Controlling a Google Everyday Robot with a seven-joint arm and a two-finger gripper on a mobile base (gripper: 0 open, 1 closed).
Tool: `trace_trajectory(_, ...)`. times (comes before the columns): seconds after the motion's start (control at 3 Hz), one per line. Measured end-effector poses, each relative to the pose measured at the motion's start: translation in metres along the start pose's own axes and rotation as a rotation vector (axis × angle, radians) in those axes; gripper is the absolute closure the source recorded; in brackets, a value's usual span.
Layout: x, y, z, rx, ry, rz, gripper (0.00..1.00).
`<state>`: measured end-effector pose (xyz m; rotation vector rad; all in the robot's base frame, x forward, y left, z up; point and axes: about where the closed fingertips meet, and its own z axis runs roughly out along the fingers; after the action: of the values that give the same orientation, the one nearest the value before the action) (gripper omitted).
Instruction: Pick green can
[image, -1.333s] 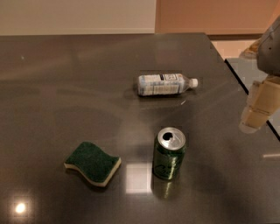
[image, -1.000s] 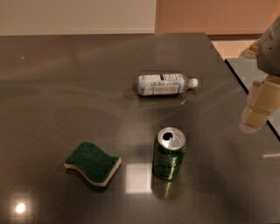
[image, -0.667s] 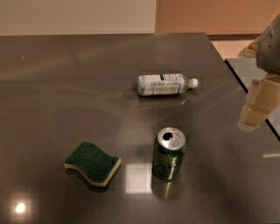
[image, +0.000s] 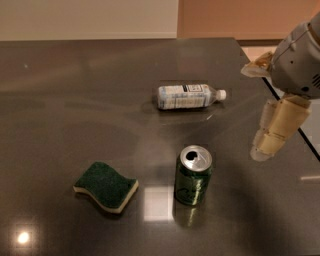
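The green can (image: 193, 176) stands upright on the dark table (image: 75, 90), front of centre. It is dark green with a silver top and an open pull-tab hole. My gripper (image: 263, 149) hangs from the arm at the right edge of the view, pointing down and to the left. It is to the right of the can, above the table and apart from the can. It holds nothing.
A clear plastic bottle (image: 189, 96) with a white label lies on its side behind the can. A wavy green sponge (image: 106, 186) with a yellow base lies left of the can. The table's right edge (image: 280, 102) runs just behind the gripper.
The gripper has moved a little to the left and down, closer to the can. The can, bottle and sponge have not moved.
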<state>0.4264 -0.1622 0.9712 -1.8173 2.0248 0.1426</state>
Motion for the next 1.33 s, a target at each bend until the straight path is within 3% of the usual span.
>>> trace_trajectory(0.33,-0.023,0.025,0.022,-0.084,-0.090,-0.053,0.00)
trace_trajectory(0.67,-0.035,0.048,0.041,-0.155,-0.140,-0.088,0.00)
trace_trajectory(1.33,-0.045,0.077,0.064,-0.231,-0.185,-0.138,0.00)
